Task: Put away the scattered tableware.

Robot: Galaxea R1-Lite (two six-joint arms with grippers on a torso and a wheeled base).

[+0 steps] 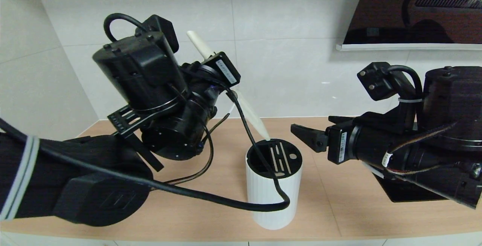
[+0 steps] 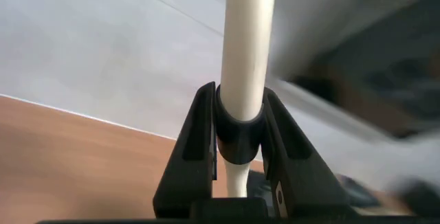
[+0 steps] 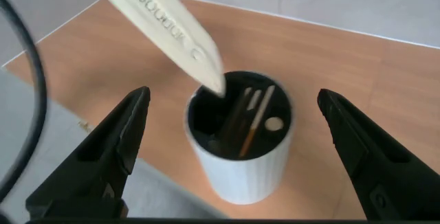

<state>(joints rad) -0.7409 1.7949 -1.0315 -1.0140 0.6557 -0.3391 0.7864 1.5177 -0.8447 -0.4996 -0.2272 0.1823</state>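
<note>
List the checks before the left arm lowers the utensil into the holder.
1. Left gripper shut on utensil: ok.
2. Utensil tip at holder mouth: ok, near its rim.
3. Free space in holder beside the items inside: ok.
4. Right gripper open, off the holder: ok.
5. Cable clear of holder: cannot tell; it crosses the holder in the head view.

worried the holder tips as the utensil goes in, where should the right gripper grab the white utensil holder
Take the white utensil holder by its ribbed side wall, below the rim, coming level from the robot's right. It stands upright and round, so the open right gripper can straddle it. The cream utensil occupies the top, and a black cable crosses its front.
</note>
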